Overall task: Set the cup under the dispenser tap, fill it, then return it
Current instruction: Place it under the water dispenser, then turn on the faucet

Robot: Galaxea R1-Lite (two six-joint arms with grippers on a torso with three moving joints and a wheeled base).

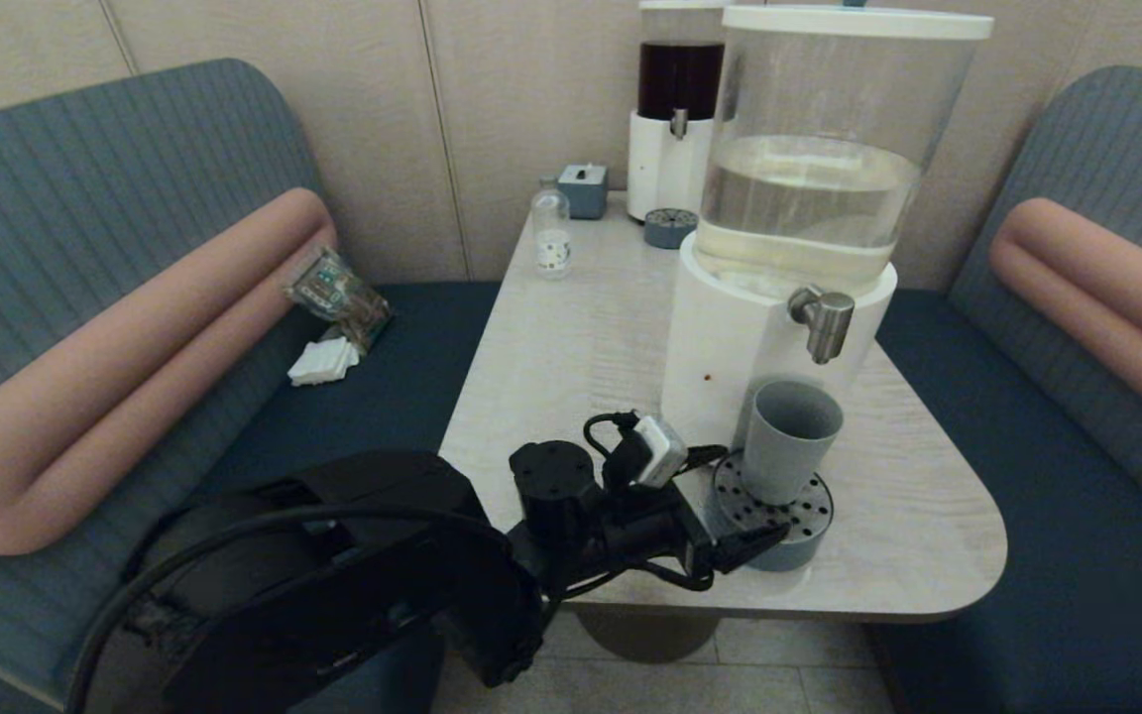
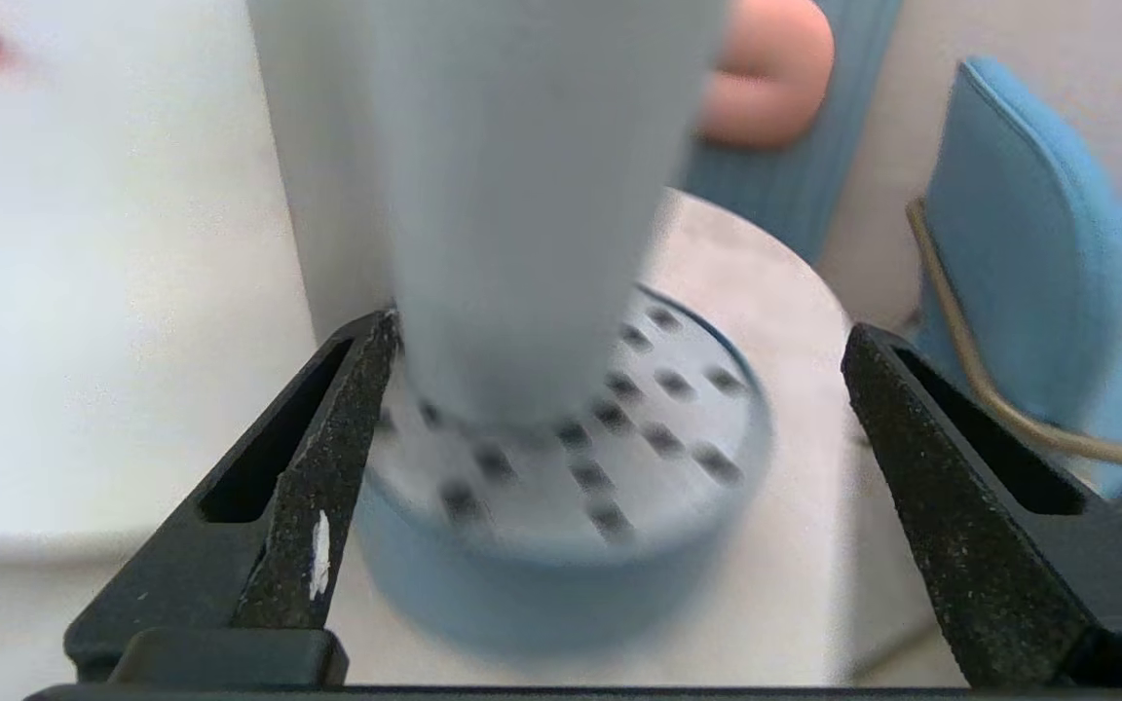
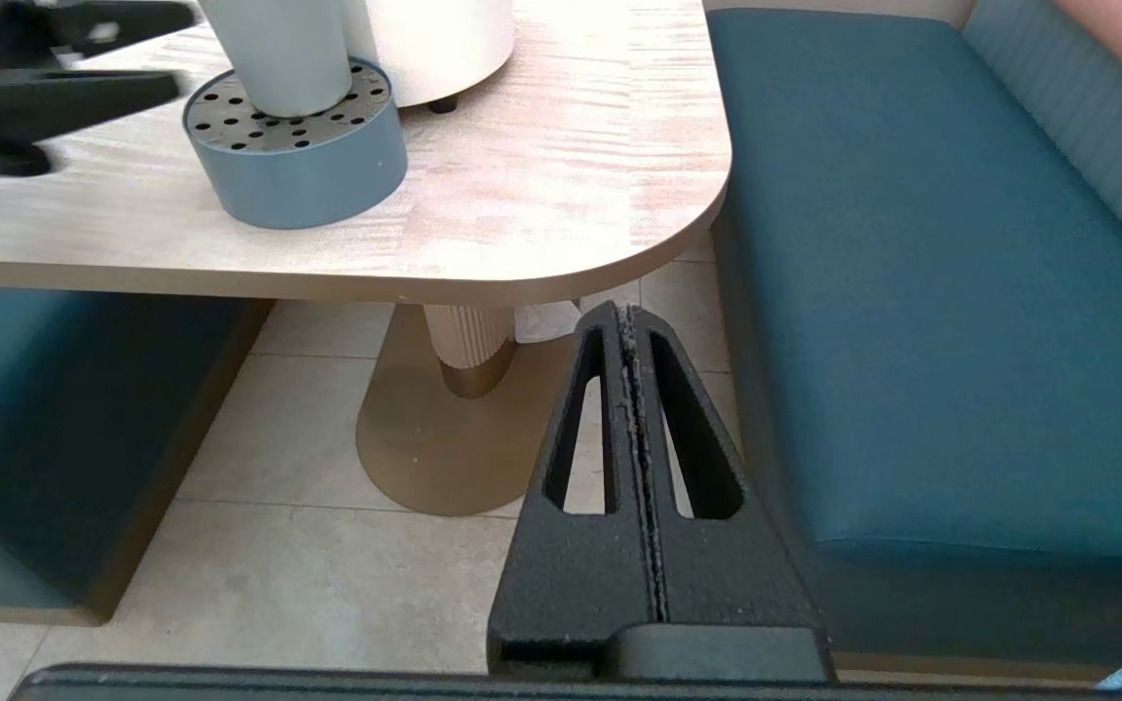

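Observation:
The grey-blue cup stands upright on the round perforated drip tray, right below the brushed-steel dispenser tap of the big clear-tank dispenser. My left gripper is open and level with the tray. In the left wrist view the cup rises between the spread fingers, close to one and apart from the other, over the drip tray. My right gripper is shut on nothing, parked below the table's edge by the right bench. It is out of the head view.
A dark-red dispenser, a second small drip tray, a grey box and a small clear bottle stand at the table's far end. Packets and napkins lie on the left bench. The table's rounded front corner is near the tray.

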